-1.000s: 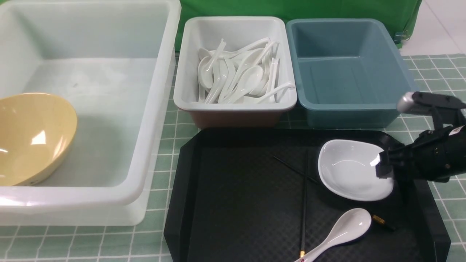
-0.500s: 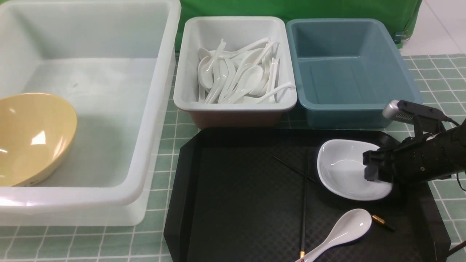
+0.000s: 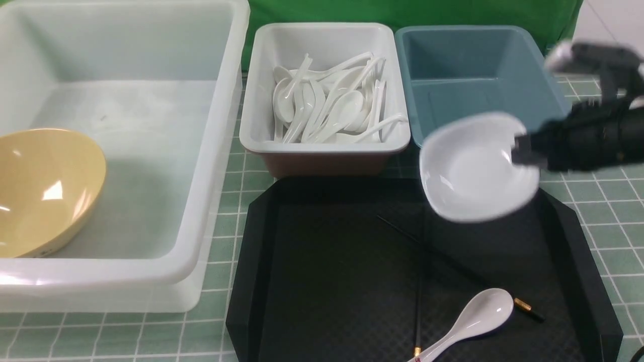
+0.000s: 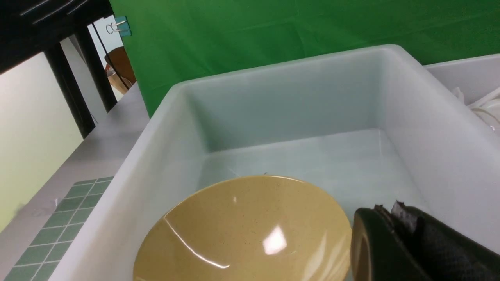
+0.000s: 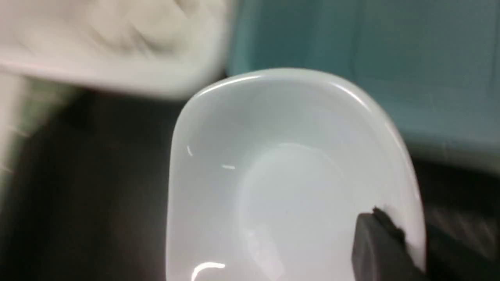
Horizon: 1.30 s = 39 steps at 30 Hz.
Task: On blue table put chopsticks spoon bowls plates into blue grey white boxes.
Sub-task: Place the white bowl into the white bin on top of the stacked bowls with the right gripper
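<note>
My right gripper (image 3: 523, 151) is shut on the rim of a shallow white plate (image 3: 473, 171), which hangs tilted above the black tray's far right corner, just in front of the blue box (image 3: 453, 60). In the right wrist view one finger (image 5: 375, 246) lies inside the plate (image 5: 289, 175), and the other is hidden behind its rim. A white spoon (image 3: 473, 319) and black chopsticks (image 3: 419, 301) lie on the tray (image 3: 322, 281). My left gripper (image 4: 386, 210) is shut and holds nothing, beside the yellow bowl (image 4: 242, 230) in the big white box (image 4: 156, 164).
A grey-white box (image 3: 322, 146) with several white spoons stands between the big white box (image 3: 216, 151) and the blue box. The yellow bowl (image 3: 45, 186) leans in the white box's near left corner. Green checked cloth covers the table.
The right gripper closed on the plate's rim and lifted it off the tray, up and back toward the blue box. The chopsticks that it covered now show.
</note>
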### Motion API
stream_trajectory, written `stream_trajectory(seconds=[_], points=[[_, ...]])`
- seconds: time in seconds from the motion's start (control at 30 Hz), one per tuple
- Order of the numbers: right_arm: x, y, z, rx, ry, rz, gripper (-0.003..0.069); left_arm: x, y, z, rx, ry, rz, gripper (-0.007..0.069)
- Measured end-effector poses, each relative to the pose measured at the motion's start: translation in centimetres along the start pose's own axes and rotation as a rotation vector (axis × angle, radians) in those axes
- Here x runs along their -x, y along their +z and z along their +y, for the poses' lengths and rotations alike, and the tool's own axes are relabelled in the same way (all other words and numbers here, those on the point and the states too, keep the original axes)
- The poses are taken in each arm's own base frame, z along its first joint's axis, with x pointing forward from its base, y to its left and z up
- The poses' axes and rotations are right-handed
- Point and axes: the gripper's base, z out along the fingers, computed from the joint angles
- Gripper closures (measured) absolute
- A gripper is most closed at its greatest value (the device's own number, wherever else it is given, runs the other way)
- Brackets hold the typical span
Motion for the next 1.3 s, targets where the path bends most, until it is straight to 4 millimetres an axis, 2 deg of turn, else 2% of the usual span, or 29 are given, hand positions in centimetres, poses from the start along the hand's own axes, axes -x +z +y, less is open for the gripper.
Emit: stream_trajectory(seconds=[0.07, 0.1, 0.17, 0.2, 0.23, 0.27, 0.37, 0.4, 0.43, 0.5, 0.57, 0.6, 0.63, 0.67, 0.8, 1.03, 1.2, 1.3], points=[[2.4, -1.3, 3.0, 0.079, -0.044, -0.103, 0.0589, 0.2, 0.0, -0.2, -0.021, -0.017, -0.021, 0.062], [2.5, -1.3, 3.7, 0.095, -0.058, -0.11, 0.0589, 0.2, 0.0, -0.2, -0.023, -0.017, -0.023, 0.062], [4.7, -2.0, 8.8, 0.208, -0.189, -0.22, 0.0589, 0.2, 0.0, -0.4, -0.038, -0.025, -0.035, 0.062], [5.2, -2.0, 10.7, 0.246, -0.238, -0.246, 0.0589, 0.2, 0.1, -0.4, -0.04, -0.021, -0.037, 0.062], [5.3, -1.2, 13.9, 0.307, -0.324, -0.267, 0.0589, 0.2, 0.1, -0.4, -0.042, -0.02, -0.038, 0.062], [5.5, -1.1, 15.3, 0.331, -0.366, -0.291, 0.0589, 0.2, 0.1, -0.5, -0.043, -0.021, -0.04, 0.062], [5.1, 2.4, 21.6, 0.428, -0.618, -0.311, 0.0589, 0.2, -0.2, -0.3, -0.043, -0.03, -0.056, 0.062], [5.0, 2.7, 22.0, 0.434, -0.633, -0.31, 0.0589, 0.2, -0.2, -0.3, -0.043, -0.032, -0.059, 0.062], [4.3, 5.1, 24.7, 0.481, -0.732, -0.291, 0.0589, 0.2, -0.4, -0.2, -0.041, -0.035, -0.067, 0.062], [3.8, 8.1, 27.1, 0.511, -0.827, -0.269, 0.0589, 0.2, -0.5, -0.1, -0.037, -0.043, -0.076, 0.062], [3.4, 11.0, 28.4, 0.506, -0.925, -0.245, 0.0589, 0.2, -0.7, 0.1, -0.032, -0.05, -0.084, 0.062], [3.7, 11.0, 28.7, 0.506, -0.934, -0.259, 0.0589, 0.2, -0.7, 0.1, -0.031, -0.051, -0.084, 0.062], [3.8, 12.7, 29.4, 0.488, -1.0, -0.244, 0.0589, 0.2, -0.9, 0.2, -0.027, -0.056, -0.09, 0.062], [3.9, 13.6, 29.7, 0.467, -1.037, -0.232, 0.0589, 0.2, -1.0, 0.3, -0.023, -0.058, -0.091, 0.062], [4.1, 15.9, 30.1, 0.396, -1.122, -0.167, 0.0589, 0.1, -1.1, 0.4, -0.015, -0.063, -0.092, 0.062], [4.2, 15.9, 29.7, 0.324, -1.228, -0.083, 0.0589, 0.1, -1.1, 0.5, -0.013, -0.064, -0.089, 0.062], [4.2, 15.7, 29.7, 0.334, -1.197, -0.071, 0.0589, 0.1, -1.1, 0.5, -0.013, -0.064, -0.089, 0.062], [3.7, 16.3, 29.6, 0.343, -1.155, -0.037, 0.0589, 0.1, -1.1, 0.5, -0.013, -0.064, -0.089, 0.062]])
